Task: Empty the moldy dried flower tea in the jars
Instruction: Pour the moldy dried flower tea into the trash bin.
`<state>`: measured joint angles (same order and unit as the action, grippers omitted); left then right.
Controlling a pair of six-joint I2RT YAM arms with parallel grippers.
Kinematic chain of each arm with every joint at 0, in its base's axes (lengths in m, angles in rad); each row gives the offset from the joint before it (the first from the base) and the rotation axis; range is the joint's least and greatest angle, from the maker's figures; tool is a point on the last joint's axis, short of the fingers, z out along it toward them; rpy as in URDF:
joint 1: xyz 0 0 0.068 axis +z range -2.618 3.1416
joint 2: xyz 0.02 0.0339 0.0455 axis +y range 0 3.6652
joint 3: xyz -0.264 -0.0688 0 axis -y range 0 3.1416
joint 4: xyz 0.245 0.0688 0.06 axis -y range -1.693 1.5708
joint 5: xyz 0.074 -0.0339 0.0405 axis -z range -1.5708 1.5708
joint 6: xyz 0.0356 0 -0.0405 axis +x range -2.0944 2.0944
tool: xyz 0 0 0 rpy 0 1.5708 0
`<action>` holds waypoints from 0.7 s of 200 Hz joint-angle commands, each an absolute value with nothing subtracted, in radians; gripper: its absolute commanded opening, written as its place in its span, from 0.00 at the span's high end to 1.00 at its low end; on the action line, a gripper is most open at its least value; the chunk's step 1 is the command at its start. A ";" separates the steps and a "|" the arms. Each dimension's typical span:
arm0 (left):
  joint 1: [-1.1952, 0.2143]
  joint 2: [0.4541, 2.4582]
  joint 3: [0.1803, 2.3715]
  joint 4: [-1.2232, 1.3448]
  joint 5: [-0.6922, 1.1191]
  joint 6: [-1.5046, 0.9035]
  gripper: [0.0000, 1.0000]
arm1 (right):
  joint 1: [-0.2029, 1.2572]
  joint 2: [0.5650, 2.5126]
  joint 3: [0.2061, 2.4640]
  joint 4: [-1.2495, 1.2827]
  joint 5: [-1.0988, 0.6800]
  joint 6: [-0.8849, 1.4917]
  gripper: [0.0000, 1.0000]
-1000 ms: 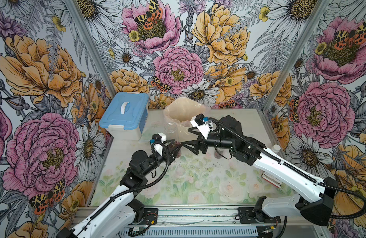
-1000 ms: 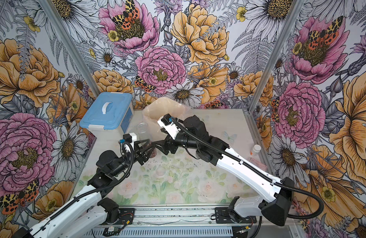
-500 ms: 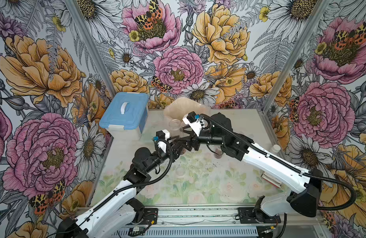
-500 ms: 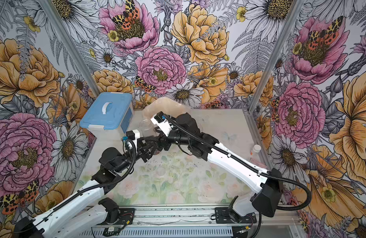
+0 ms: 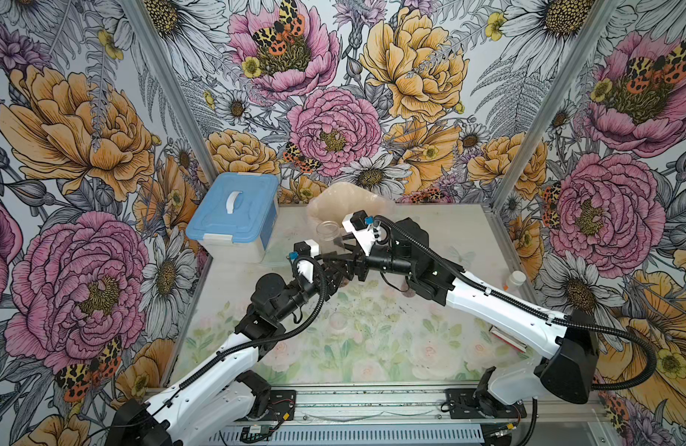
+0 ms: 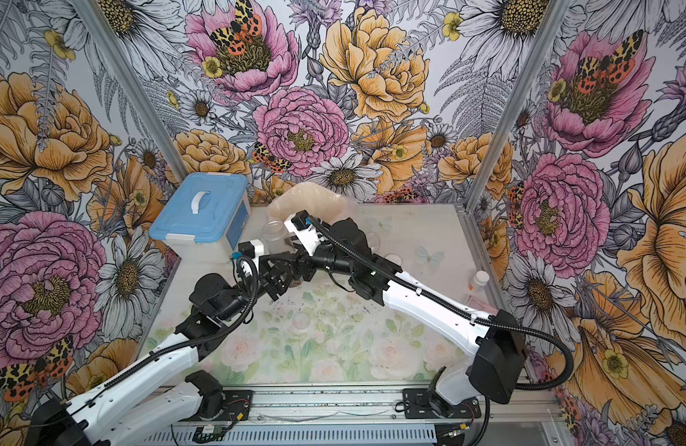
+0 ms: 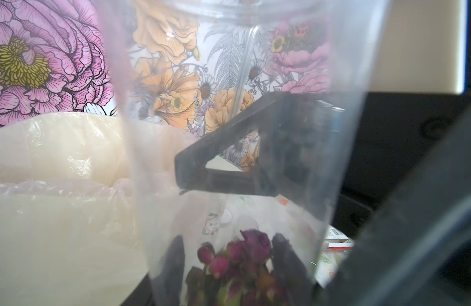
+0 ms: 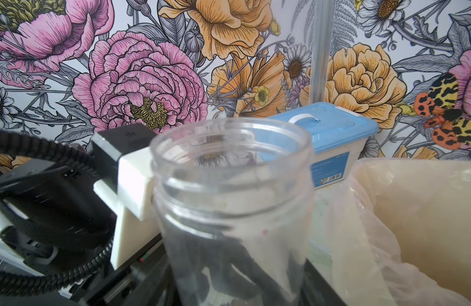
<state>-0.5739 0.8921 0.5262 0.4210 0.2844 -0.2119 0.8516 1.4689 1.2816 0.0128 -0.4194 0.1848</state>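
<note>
A clear, lidless jar point(image 5: 327, 236) point(image 6: 273, 235) stands upright in front of the bin. Both grippers meet at its lower half. My left gripper point(image 5: 333, 276) point(image 6: 279, 282) is shut on it. In the left wrist view the jar point(image 7: 229, 132) fills the picture, with dark fingers point(image 7: 288, 261) showing through its wall. Reddish-pink dried flower tea point(image 7: 237, 261) lies at its bottom. My right gripper point(image 5: 343, 259) reaches in from the right. The jar point(image 8: 229, 190) stands between its fingers; whether they touch the wall does not show.
The bag-lined bin point(image 5: 347, 200) point(image 8: 414, 212) is just behind the jar. A box with a blue lid point(image 5: 233, 216) stands at the back left. A round lid point(image 6: 393, 258) lies behind the right arm. A white-capped bottle point(image 5: 517, 278) stands at the right edge. Dark specks dot the mat.
The left arm has pushed farther back towards the bin. The right gripper has swung left to the jar, and its jaws have narrowed around it.
</note>
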 commanded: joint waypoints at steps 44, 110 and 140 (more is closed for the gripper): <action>-0.589 0.916 0.581 0.485 0.274 -0.231 0.48 | 0.884 1.508 1.305 0.007 -0.456 0.171 0.52; -0.586 0.934 0.612 0.437 0.234 -0.227 0.20 | 0.884 1.475 1.307 -0.031 -0.351 0.120 0.68; -0.585 0.918 0.632 0.377 0.217 -0.209 0.07 | 0.872 1.441 1.322 -0.101 -0.243 0.065 0.74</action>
<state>-0.5797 0.9405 0.5709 0.3683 0.2508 -0.2077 0.8589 1.4704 1.2949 0.0006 -0.3283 0.1406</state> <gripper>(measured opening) 0.894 0.500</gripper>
